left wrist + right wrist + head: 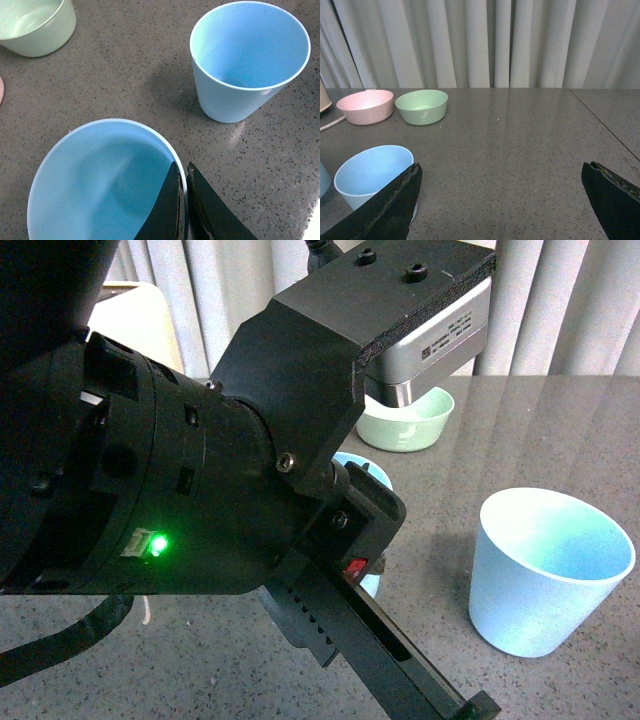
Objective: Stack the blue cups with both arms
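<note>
My left gripper [183, 172] is shut on the rim of one blue cup [100, 185], with one finger inside the rim and one outside. In the front view the black left arm [230, 490] hides most of this cup; only slivers of the cup [357, 461] show. The second blue cup [545, 570] stands upright and open on the grey table, to the right of the held one, and is also in the left wrist view [250, 60]. My right gripper [501, 167] is open and holds nothing; the standing cup [372, 175] is beside one of its fingers [395, 200].
A green bowl [421, 106] and a pink bowl [365, 106] sit side by side at the back of the table [520, 130], before a pale curtain. The green bowl [410, 420] lies just beyond the left arm's grey camera block [440, 340].
</note>
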### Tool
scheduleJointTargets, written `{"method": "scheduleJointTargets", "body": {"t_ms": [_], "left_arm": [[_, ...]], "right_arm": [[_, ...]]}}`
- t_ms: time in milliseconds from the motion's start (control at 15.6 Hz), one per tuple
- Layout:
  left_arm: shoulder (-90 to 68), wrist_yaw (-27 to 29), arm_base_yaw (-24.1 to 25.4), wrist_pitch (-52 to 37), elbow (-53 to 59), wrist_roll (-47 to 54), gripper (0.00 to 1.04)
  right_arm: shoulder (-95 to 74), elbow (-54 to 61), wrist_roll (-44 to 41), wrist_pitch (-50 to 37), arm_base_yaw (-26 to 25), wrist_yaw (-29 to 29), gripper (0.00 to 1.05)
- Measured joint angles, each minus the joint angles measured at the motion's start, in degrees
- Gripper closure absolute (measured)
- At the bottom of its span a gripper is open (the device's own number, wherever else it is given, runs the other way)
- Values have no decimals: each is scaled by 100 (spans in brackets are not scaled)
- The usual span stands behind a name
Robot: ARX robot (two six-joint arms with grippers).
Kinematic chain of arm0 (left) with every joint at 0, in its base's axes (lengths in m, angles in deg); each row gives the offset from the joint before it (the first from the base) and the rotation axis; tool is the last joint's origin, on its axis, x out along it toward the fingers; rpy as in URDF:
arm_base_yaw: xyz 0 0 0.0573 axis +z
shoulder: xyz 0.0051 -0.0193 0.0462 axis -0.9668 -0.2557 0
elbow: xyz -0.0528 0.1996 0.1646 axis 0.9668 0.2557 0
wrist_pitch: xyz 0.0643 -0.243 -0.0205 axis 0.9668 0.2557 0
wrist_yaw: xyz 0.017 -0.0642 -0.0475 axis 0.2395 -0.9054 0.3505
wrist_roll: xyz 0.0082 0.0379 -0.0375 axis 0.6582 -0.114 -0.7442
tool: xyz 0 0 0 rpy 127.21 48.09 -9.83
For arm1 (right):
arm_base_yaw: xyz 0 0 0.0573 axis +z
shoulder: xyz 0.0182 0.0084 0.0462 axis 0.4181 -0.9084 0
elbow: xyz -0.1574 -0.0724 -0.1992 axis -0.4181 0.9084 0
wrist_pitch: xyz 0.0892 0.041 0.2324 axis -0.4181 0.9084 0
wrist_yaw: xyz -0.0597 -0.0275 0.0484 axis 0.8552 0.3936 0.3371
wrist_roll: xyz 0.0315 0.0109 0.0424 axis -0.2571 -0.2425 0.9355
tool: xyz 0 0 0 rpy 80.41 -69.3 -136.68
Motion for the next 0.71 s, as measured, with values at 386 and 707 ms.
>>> {"method": "scheduleJointTargets", "body": {"t_ms": [386,707], "left_arm": [[-260,-238,-111,173,-31,155,84],[-223,-289,-109,190,-87,125,37]], "right_arm": [[0,0,-2,0,0,0,7],[0,0,-2,0,0,0,7]]}}
